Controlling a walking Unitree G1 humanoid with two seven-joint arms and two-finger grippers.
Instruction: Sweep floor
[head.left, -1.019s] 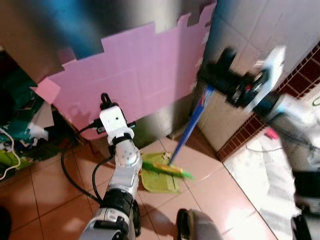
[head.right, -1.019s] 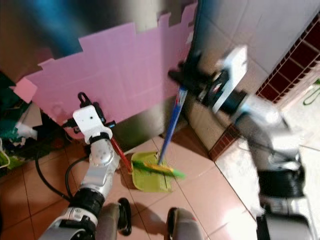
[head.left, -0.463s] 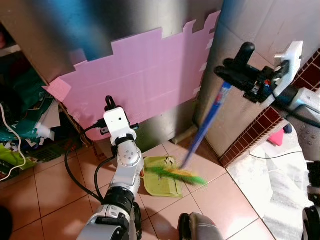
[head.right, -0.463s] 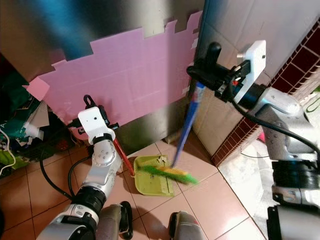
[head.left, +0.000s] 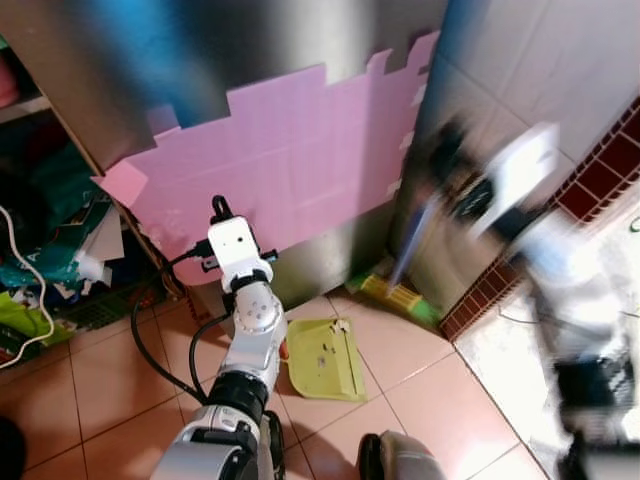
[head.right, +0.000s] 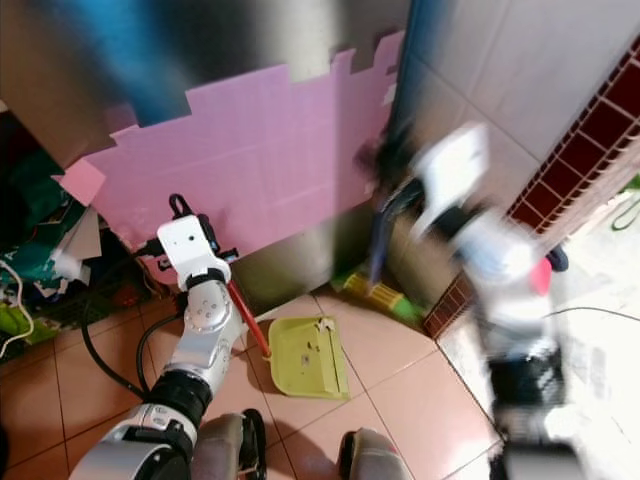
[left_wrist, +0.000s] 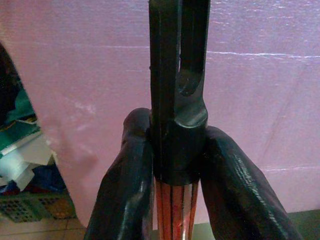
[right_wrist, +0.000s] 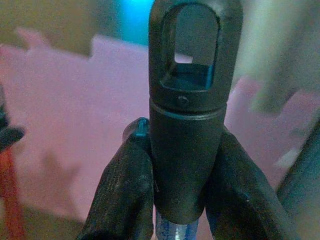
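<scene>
On the tiled floor (head.left: 120, 370) lies a yellow-green dustpan (head.left: 325, 357) with small bits of dirt in it. Its red handle (head.right: 247, 318) runs up into the left claw (left_wrist: 172, 200), whose black fingers (left_wrist: 125, 195) are clamped on it. That silver arm reaches forward and down beside the pink foam mat (head.left: 290, 170) on the wall. By the wall corner, the broom (head.left: 400, 280) has a blue stick and green-yellow bristles touching the floor. The right claw (right_wrist: 182, 200) is clamped on the broom's black top; this arm looks blurry.
</scene>
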